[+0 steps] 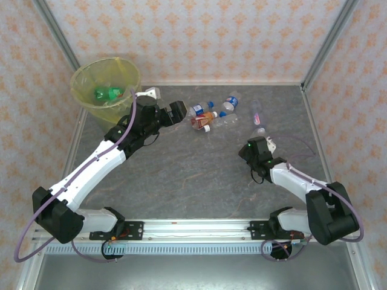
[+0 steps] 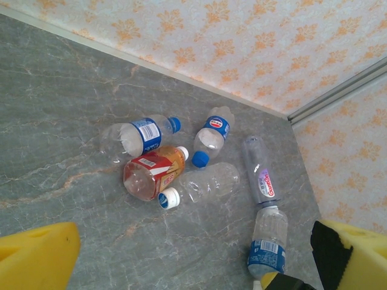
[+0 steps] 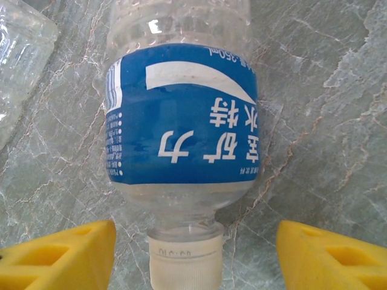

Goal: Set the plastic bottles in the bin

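Observation:
The bin (image 1: pixel 91 75), lined in yellow, stands at the back left with a green bottle (image 1: pixel 109 93) inside. Several plastic bottles lie in a cluster mid-table: a red-orange labelled one (image 2: pixel 154 172), a blue-labelled one (image 2: pixel 136 136), a clear one with a white cap (image 2: pixel 208 183) and a blue-capped one (image 2: pixel 211 136). A grey bottle (image 2: pixel 260 172) lies to their right. My left gripper (image 1: pixel 177 112) hovers open just left of the cluster, holding nothing. My right gripper (image 3: pixel 193 263) is open around the white cap of a blue-labelled bottle (image 3: pixel 181 121), its fingers (image 3: pixel 60 257) clear of it.
A white part of my left arm's wrist is beside the bin's right side. Patterned walls and metal frame posts close the table at the back and sides. Bare grey marble surface (image 1: pixel 193 175) stretches between the two arms.

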Controlling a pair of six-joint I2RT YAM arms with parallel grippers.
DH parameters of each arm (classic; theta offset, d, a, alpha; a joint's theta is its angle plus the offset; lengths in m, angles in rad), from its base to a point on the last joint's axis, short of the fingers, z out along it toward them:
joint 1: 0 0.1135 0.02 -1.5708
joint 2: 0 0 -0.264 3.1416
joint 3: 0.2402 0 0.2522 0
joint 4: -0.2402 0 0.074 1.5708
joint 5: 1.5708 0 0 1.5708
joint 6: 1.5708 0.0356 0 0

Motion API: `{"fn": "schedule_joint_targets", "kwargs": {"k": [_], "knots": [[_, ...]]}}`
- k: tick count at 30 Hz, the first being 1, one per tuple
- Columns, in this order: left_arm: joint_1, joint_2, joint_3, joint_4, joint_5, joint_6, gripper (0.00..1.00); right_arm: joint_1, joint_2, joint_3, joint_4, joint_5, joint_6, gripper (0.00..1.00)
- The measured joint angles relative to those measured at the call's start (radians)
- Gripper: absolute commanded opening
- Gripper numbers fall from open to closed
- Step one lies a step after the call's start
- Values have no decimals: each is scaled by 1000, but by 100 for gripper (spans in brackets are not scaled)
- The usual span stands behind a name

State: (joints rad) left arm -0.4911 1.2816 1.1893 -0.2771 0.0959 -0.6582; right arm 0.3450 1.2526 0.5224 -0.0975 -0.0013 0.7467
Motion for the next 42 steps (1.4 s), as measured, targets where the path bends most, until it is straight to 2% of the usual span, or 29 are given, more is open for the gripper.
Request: {"fn": "schedule_joint_targets", "kwargs": {"k": [11, 14, 19, 26, 31, 35, 42], "knots": [[0, 0, 0, 0, 0, 0, 99, -2, 56, -8, 73, -7, -33, 57], [0, 0, 0, 0, 0, 0, 99, -2, 72, -9, 88, -6, -44, 52], [0, 0, 0, 0, 0, 0, 99, -2, 96, -13, 98, -6, -60, 51], [0, 0, 0, -2, 0, 0, 99, -4, 99, -33, 124, -6, -87, 38], [0, 0, 0, -4, -2, 1, 99, -6, 94, -33, 122, -1, -108, 34], [0, 0, 0, -10, -7, 1, 99, -6, 38, -33, 106, 5, -132, 35], [3, 2, 1, -18, -26, 0, 99, 13, -169, -32, 58, 38, -178, 36]]}}
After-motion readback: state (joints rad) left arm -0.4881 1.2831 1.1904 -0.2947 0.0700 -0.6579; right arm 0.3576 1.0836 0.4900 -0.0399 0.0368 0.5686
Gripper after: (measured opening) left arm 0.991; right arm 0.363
